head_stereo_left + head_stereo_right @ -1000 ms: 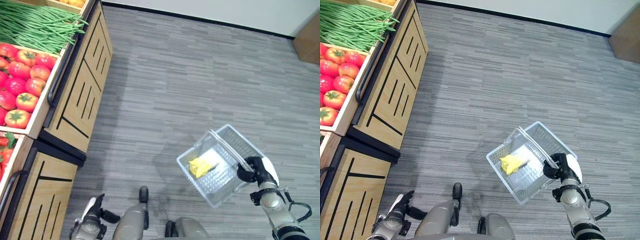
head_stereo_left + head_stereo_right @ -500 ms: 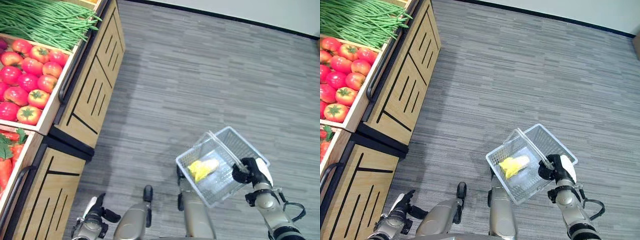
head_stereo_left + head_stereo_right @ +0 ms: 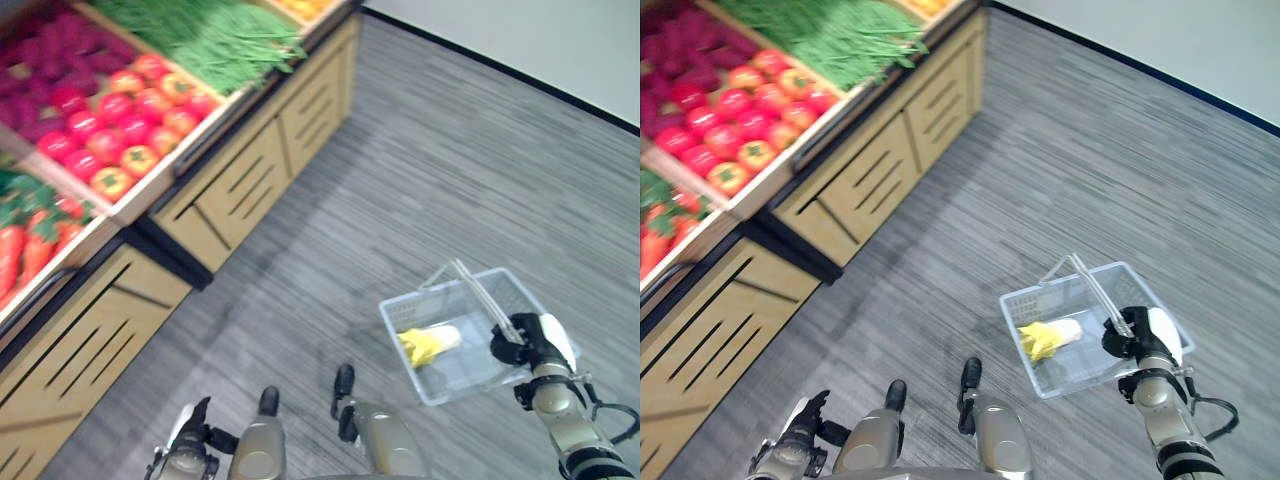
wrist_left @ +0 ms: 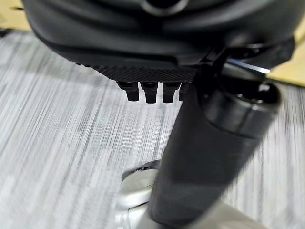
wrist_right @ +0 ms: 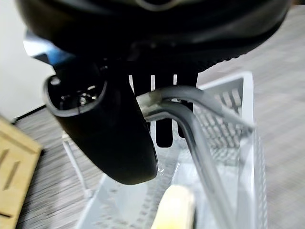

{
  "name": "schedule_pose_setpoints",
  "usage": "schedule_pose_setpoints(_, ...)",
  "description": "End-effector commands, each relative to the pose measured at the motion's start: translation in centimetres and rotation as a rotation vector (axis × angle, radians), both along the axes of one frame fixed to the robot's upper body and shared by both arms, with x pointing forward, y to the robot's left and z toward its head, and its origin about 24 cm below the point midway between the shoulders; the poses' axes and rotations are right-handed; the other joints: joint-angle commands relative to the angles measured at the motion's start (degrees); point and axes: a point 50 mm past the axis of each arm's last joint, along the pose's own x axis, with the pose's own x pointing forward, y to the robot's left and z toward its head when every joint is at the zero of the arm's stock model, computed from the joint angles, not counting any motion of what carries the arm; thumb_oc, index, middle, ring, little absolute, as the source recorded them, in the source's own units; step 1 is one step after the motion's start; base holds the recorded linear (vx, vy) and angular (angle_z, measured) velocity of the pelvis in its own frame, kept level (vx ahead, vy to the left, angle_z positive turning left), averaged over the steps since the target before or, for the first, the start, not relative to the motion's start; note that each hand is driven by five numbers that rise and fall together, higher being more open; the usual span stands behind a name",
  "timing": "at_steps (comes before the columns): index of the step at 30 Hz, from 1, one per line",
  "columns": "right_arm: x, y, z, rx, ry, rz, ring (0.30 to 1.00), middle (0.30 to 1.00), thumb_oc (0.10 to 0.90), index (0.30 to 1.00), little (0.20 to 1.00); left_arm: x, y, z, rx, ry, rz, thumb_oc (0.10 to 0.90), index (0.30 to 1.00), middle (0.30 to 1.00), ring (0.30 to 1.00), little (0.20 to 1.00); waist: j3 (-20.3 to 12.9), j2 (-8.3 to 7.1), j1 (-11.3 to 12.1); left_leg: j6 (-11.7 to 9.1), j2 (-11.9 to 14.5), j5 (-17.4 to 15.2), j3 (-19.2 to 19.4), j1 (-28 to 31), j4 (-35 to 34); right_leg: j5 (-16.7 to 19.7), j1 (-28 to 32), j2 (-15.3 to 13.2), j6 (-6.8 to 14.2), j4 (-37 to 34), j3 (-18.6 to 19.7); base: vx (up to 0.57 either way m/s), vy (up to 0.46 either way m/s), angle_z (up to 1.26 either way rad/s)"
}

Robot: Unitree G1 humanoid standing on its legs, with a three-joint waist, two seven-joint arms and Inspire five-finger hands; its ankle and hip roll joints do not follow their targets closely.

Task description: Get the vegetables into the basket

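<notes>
R hand (image 3: 528, 343) grips basket (image 3: 445, 370) handles; L hand (image 4: 157, 90) open, empty (yellow veg (image 3: 428, 345) inside, blurry).

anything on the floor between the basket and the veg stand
Nothing visible. Bare grey floor lies between the clear plastic basket, held by the right hand, and the wooden produce stand. The left hand hangs low.

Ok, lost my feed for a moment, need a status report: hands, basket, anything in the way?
Right robot hand shut on basket handle. Left robot hand low, fingers open, holding nothing. Yellow vegetable in basket. Produce stand on the left, bare floor between.
</notes>
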Motion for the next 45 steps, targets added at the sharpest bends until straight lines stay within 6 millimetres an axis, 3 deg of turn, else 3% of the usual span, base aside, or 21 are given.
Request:
schedule_pose_setpoints(1, 0.4, -2.7, 4.4, -0.089, -0.240, -0.088, 0.300, 0.300, 0.400, 0.300, 0.300, 1.6, 0.7, 1.1, 0.007, -0.098, 0.013, 0.900, 1.000, 1.000, 1.000, 1.000, -1.92, 0.12, -2.13, -1.05, 3.19, -2.21, 5.79, 3.61, -0.78, 1.11, -0.19, -5.15, 12.81, 0.74, 10.16, 0.02, 0.025, 1.74)
schedule_pose_setpoints(2, 0.1, -2.6, 4.1, -0.081, -0.235, -0.100, 0.300, 0.300, 0.400, 0.300, 0.300, 2.0, 0.8, 1.3, 0.026, -0.097, -0.008, 0.900, 1.000, 1.000, 1.000, 1.000, -2.17, 0.88, -1.95, -2.45, 4.14, 1.01, 6.58, 3.30, -4.21, 1.13, 0.63, -5.49, 13.32, -0.13, 8.22, 0.00, 0.024, 0.97)
schedule_pose_setpoints(3, 0.1, -2.6, 4.0, -0.081, -0.234, -0.102, 0.300, 0.300, 0.400, 0.300, 0.300, 1.9, 0.8, 1.3, 0.027, -0.095, -0.010, 0.900, 1.000, 1.000, 1.000, 1.000, -2.23, 0.98, -2.08, -2.66, 4.12, 1.20, 6.31, 3.54, -4.69, 0.95, 0.85, -5.42, 13.38, -0.18, 7.99, -0.01, 0.079, 0.87)
schedule_pose_setpoints(4, 0.3, -2.2, 3.7, -0.072, -0.224, -0.090, 0.300, 0.300, 0.400, 0.300, 0.300, 1.2, 1.2, 1.0, 0.037, -0.071, 0.008, 0.900, 1.000, 1.000, 1.000, 1.000, -2.34, 1.06, -1.57, -1.36, 2.70, 1.69, 4.50, 3.45, -7.48, 1.66, -0.03, -5.94, 13.23, 0.64, 7.54, 0.00, 0.118, 0.56)
schedule_pose_setpoints(10, 0.7, -0.9, 2.4, -0.021, -0.182, -0.057, 0.300, 0.300, 0.400, 0.300, 0.300, -0.9, 2.5, 0.5, 0.077, 0.019, 0.034, 0.900, 1.000, 1.000, 1.000, 1.000, -2.42, 0.08, -0.12, 0.02, -0.23, 1.75, 2.80, 4.25, -10.12, 2.71, 0.76, -7.64, 13.97, 0.82, 9.64, 0.03, 0.151, 0.06)
schedule_pose_setpoints(21, 1.6, 0.5, 1.5, 0.022, -0.148, -0.002, 0.300, 0.300, 0.400, 0.300, 0.300, -2.6, 2.9, 0.1, 0.075, 0.056, 0.067, 0.900, 1.000, 1.000, 1.000, 1.000, -4.35, -0.97, 1.64, 0.04, -1.44, 2.78, 2.42, 7.00, -14.57, 5.11, 2.54, -7.78, 15.27, -2.87, 9.39, 0.04, 0.050, 0.08)
schedule_pose_setpoints(25, 2.3, 1.2, 1.6, 0.007, -0.134, 0.049, 0.300, 0.300, 0.400, 0.300, 0.300, -2.9, 2.9, 0.0, 0.051, 0.043, 0.105, 0.900, 1.000, 1.000, 1.000, 1.000, -4.70, -2.41, 2.79, 0.16, -1.68, 1.12, 2.92, 6.97, -12.40, 6.62, 3.30, -8.22, 16.08, -4.37, 9.21, 0.02, 0.058, -0.07)
schedule_pose_setpoints(27, 2.3, 1.2, 1.5, 0.004, -0.122, 0.053, 0.300, 0.300, 0.400, 0.300, 0.300, -2.9, 2.8, 0.0, 0.048, 0.042, 0.097, 0.900, 1.000, 1.000, 1.000, 1.000, -4.56, -2.73, 3.24, 0.88, -2.54, -0.08, 1.86, 6.29, -10.62, 6.75, 3.58, -9.09, 16.48, -3.15, 9.09, 0.02, 0.158, 0.01)
schedule_pose_setpoints(32, 3.0, 1.3, 1.8, -0.003, -0.133, 0.060, 0.300, 0.300, 0.400, 0.300, 0.300, -2.6, 2.9, 0.2, 0.046, 0.017, 0.112, 0.900, 1.000, 1.000, 1.000, 1.000, -2.97, -1.14, 3.62, 3.70, -4.84, -0.60, -0.77, 6.85, -10.78, 9.67, 0.11, -12.07, 17.68, 12.71, 10.68, 0.00, 0.177, 0.29)
schedule_pose_setpoints(34, 3.4, 1.7, 2.0, 0.007, -0.150, 0.069, 0.300, 0.300, 0.400, 0.300, 0.300, -2.2, 3.1, 0.4, 0.046, 0.000, 0.120, 0.900, 1.000, 1.000, 1.000, 1.000, -2.34, -0.04, 2.79, 3.92, -5.55, -0.38, -3.85, 7.48, -11.11, 8.50, -1.89, -8.91, 16.47, 13.14, 16.60, 0.07, 0.076, 0.42)
schedule_pose_setpoints(35, 3.4, 1.7, 2.0, 0.007, -0.150, 0.069, 0.300, 0.300, 0.400, 0.300, 0.300, -2.2, 3.1, 0.4, 0.046, 0.000, 0.121, 0.900, 1.000, 1.000, 1.000, 1.000, -2.29, 0.00, 2.76, 3.90, -5.51, -0.42, -3.89, 7.56, -11.12, 8.44, -1.79, -8.88, 16.45, 13.15, 16.54, 0.11, -0.003, 0.63)
schedule_pose_setpoints(37, 3.5, 2.0, 1.9, 0.021, -0.155, 0.073, 0.300, 0.300, 0.400, 0.300, 0.300, -2.2, 3.4, 0.4, 0.055, 0.006, 0.142, 0.900, 1.000, 1.000, 1.000, 1.000, -2.55, -0.15, 1.70, 2.66, -6.12, -0.17, -6.89, 8.09, -11.97, 4.87, -1.42, -6.09, 15.52, 4.48, 21.38, 0.12, -0.073, 0.72)
schedule_pose_setpoints(41, 3.2, 2.3, 1.6, 0.031, -0.155, 0.073, 0.300, 0.300, 0.400, 0.300, 0.300, -2.8, 4.0, 0.4, 0.082, 0.040, 0.159, 0.900, 1.000, 1.000, 1.000, 1.000, -2.98, -1.17, 2.08, 1.22, -5.06, 0.42, -9.57, 6.74, -11.44, 3.72, 0.20, -5.66, 15.25, -0.55, 21.64, 0.05, -0.168, 0.78)
schedule_pose_setpoints(45, 2.9, 1.8, 2.0, 0.012, -0.162, 0.082, 0.300, 0.300, 0.400, 0.300, 0.300, -3.3, 4.2, 0.2, 0.088, 0.069, 0.162, 0.900, 1.000, 1.000, 1.000, 1.000, -4.04, -1.08, 2.36, 0.02, -3.34, 2.10, -10.49, 6.40, -13.16, 3.36, 1.27, -4.36, 14.42, -2.34, 20.62, 0.05, -0.216, 0.29)
